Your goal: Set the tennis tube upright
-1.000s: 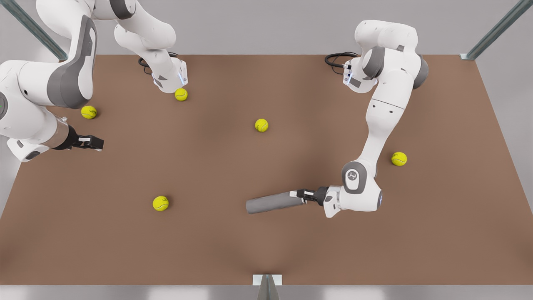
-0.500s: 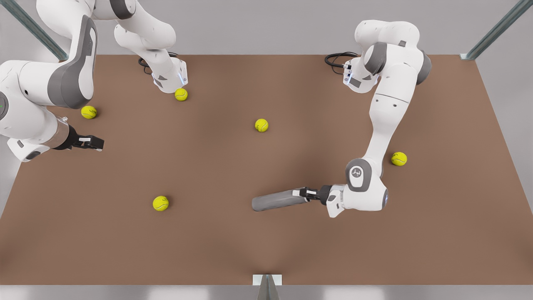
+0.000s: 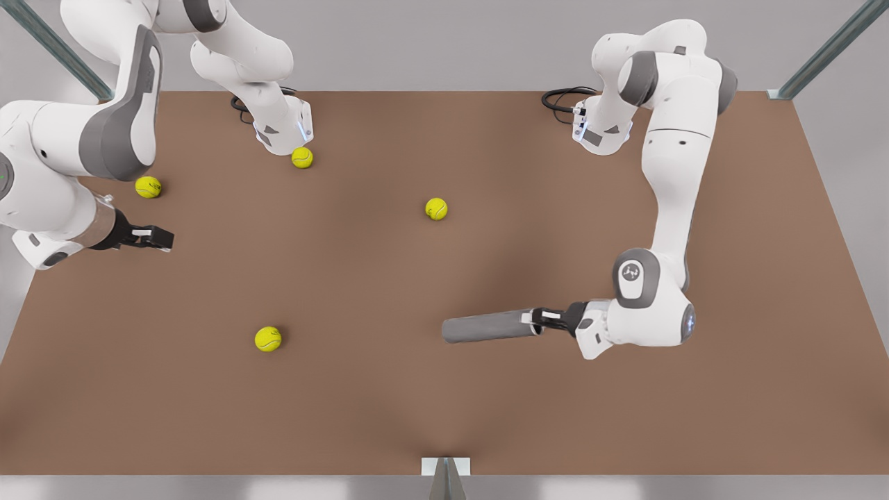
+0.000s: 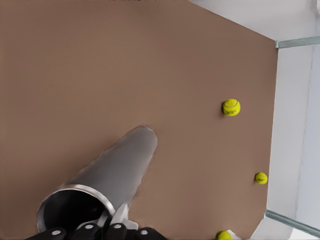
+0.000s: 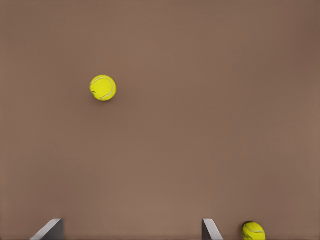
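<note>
The left tool [image 3: 535, 320] is closed on the silver-rimmed end of the tennis tube [image 3: 486, 327], one finger going inside the open mouth as the left wrist view shows [image 4: 112, 220]. The tube lies almost flat, low over the brown worktop [image 3: 389, 403], on the front view's right, with its closed end pointing toward the front view's left.

Compared with one second ago, the tube and the arm holding it have moved toward the front view's right, and the tube's slant has changed – before, the far end was lower in the picture; now the tube runs nearly level across it. The arm's elbow has swung outward too, and the tennis ball that lay beside the forearm is now hidden behind it. I judge that the grasp is holding and the arm is dragging or carrying the tube while it prepares to rotate it; the tube is not yet upright, so the main part of the task is not done.

The right tool [image 3: 154, 238] waits on the front view's left, near a tennis ball [image 3: 148, 187], and its fingers [image 5: 50, 230] are spread apart – it holds nothing and has not moved.
</note>
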Motion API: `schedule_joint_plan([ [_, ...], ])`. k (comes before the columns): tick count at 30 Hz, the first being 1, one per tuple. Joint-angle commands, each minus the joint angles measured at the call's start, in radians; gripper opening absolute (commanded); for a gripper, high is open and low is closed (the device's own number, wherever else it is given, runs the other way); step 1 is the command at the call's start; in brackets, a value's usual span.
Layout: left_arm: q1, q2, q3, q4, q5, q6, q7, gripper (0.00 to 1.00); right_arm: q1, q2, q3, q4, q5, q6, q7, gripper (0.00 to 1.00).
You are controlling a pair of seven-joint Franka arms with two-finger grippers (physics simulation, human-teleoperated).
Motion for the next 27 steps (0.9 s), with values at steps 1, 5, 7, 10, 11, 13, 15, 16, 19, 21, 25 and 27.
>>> schedule_joint_plan([
  [1,0.000,0.000,0.000,0.000,0.036,0.000,0.000,0.21,0.000,0.000,0.000,0.000,0.000,0.000,0.000,1.00],
  [5,0.000,0.000,0.000,0.000,0.036,-0.008,0.000,0.21,0.000,0.000,0.000,0.000,0.000,0.000,0.000,1.00],
  [7,0.000,0.000,0.000,-0.002,0.034,-0.008,-0.001,0.21,0.000,0.000,0.000,0.000,-0.002,0.000,0.000,1.00],
  [10,-0.002,0.005,-0.002,0.000,0.033,-0.008,-0.008,0.21,-0.001,0.000,0.000,0.000,0.001,0.000,0.000,1.00],
  [11,-0.002,0.005,-0.002,-0.002,0.033,-0.008,-0.008,0.21,-0.001,0.000,0.000,0.000,0.000,0.000,0.000,1.00],
  [13,-0.002,0.006,-0.002,0.000,0.031,-0.006,-0.008,0.38,-0.001,0.000,0.000,0.000,-0.002,0.000,0.000,1.00],
  [15,-0.002,0.011,-0.002,0.000,0.029,-0.006,-0.008,0.50,-0.001,0.000,0.000,0.000,-0.002,0.000,0.000,1.00],
  [16,-0.002,0.011,-0.002,0.000,0.029,-0.006,-0.008,0.52,-0.001,0.000,0.000,0.000,-0.002,0.000,0.000,1.00],
  [19,-0.002,0.012,-0.002,-0.002,0.028,-0.006,-0.006,0.59,-0.001,0.000,0.000,0.000,-0.003,0.000,0.000,1.00],
  [21,-0.002,0.014,-0.002,0.000,0.028,-0.006,-0.006,0.59,0.000,0.000,0.000,0.000,-0.005,0.000,0.000,1.00],
  [25,-0.005,0.031,-0.006,-0.002,0.026,-0.003,-0.003,0.59,0.000,0.000,0.000,0.000,-0.005,0.000,0.000,1.00],
  [27,-0.012,0.051,-0.014,-0.002,0.026,0.000,0.000,0.59,-0.001,0.000,0.000,0.000,-0.005,0.000,0.000,1.00],
])
